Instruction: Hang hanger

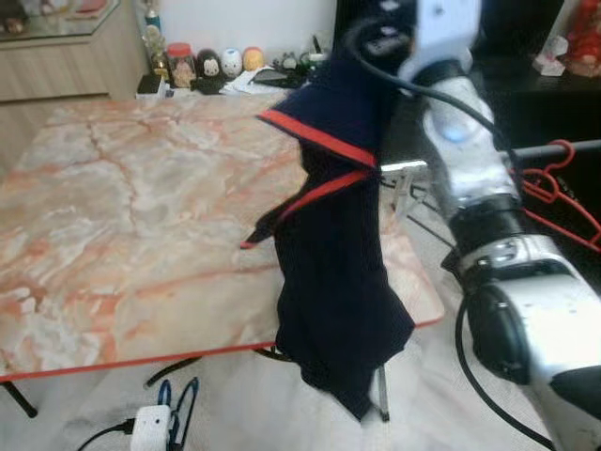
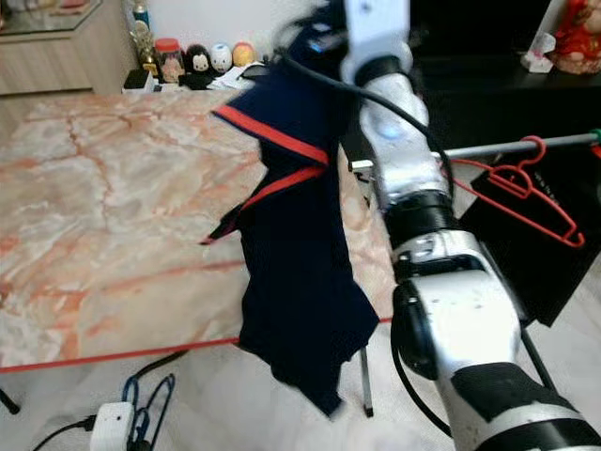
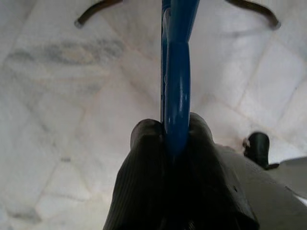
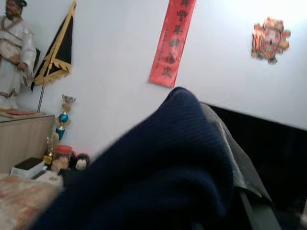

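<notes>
My right arm is raised over the table's right edge. Its gripper (image 2: 324,33) is shut on a navy garment (image 1: 333,272) with red trim, which hangs down past the table edge. In the right wrist view the navy cloth (image 4: 158,177) drapes over a black finger (image 4: 232,153) and hides the tips. In the left wrist view my left gripper (image 3: 170,139), hanging low over the white floor, is shut on a blue hanger (image 3: 177,72). A red hanger (image 2: 526,188) hangs on a grey rail (image 2: 554,143) at the right.
The marble-patterned table (image 1: 141,207) with a red rim spreads across the left and middle. Jars and figurines (image 1: 207,64) stand beyond its far edge. My left gripper's white housing and the blue hanger's loops (image 1: 178,395) sit low by the floor. A black cabinet (image 2: 507,85) stands behind the rail.
</notes>
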Robot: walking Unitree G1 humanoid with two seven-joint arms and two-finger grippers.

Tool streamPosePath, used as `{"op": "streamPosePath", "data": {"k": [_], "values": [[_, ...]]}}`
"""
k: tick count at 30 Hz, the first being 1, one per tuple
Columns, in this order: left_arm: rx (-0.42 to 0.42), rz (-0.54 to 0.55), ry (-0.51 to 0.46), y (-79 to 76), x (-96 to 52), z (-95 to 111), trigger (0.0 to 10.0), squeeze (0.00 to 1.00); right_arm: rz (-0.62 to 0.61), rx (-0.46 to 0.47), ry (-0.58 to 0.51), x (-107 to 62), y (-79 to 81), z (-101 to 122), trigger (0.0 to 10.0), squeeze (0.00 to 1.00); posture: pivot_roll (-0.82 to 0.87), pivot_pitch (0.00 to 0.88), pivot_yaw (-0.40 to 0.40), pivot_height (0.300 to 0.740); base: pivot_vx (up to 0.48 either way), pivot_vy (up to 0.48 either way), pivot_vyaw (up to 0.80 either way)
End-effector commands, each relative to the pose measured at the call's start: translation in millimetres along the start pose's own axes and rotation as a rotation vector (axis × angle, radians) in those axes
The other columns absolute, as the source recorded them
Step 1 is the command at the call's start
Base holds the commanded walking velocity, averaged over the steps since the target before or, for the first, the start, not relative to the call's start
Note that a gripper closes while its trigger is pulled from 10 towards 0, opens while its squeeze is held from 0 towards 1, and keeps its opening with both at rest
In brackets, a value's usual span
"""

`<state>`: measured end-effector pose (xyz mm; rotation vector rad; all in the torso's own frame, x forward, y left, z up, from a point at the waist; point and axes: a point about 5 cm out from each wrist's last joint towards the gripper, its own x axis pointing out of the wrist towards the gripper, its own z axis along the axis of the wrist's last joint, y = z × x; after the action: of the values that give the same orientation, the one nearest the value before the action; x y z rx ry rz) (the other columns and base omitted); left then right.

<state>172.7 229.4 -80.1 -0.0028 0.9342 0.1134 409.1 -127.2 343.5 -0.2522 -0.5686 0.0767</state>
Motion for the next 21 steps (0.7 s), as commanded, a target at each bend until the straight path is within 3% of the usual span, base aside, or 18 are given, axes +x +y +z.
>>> {"op": "streamPosePath", "data": {"k": [1,6,7,12,13,21], "values": [[0.017,0.020,0.017,7.9,-1.3,-2.1,10.0,0.00,0.040,0.011,-0.035,4.8,12.0,10.5,10.0,0.00,-0.08,0.000,-0.030,0.740,0.000,0.000,0.00],[0.008,0.027,0.020,8.4,-1.5,-3.2,10.0,0.00,0.080,0.004,0.016,0.8,20.0,-0.6,10.0,0.00,-0.08,0.000,-0.029,0.740,0.000,0.000,0.00],[0.019,0.022,0.025,8.2,-1.6,-3.7,10.0,0.00,0.153,-0.003,0.102,-11.8,34.7,-24.2,10.0,0.00,-0.08,0.000,-0.028,0.740,0.000,0.000,0.00],[0.024,0.020,0.028,7.9,-1.6,-4.3,10.0,0.00,0.214,0.011,0.156,-24.5,46.5,-42.3,10.0,0.00,-0.07,0.000,-0.029,0.740,0.000,0.000,0.00],[0.024,0.018,0.031,7.9,-1.7,-4.8,10.0,0.00,0.245,0.027,0.193,-36.8,54.5,-54.8,10.0,0.00,-0.07,0.000,-0.028,0.740,0.000,0.000,0.00],[0.033,0.004,0.050,7.1,-1.9,-7.1,10.0,0.00,0.226,0.071,0.319,-68.3,60.9,-82.6,10.0,0.00,-0.07,0.000,-0.036,0.740,0.000,0.000,0.00]]}}
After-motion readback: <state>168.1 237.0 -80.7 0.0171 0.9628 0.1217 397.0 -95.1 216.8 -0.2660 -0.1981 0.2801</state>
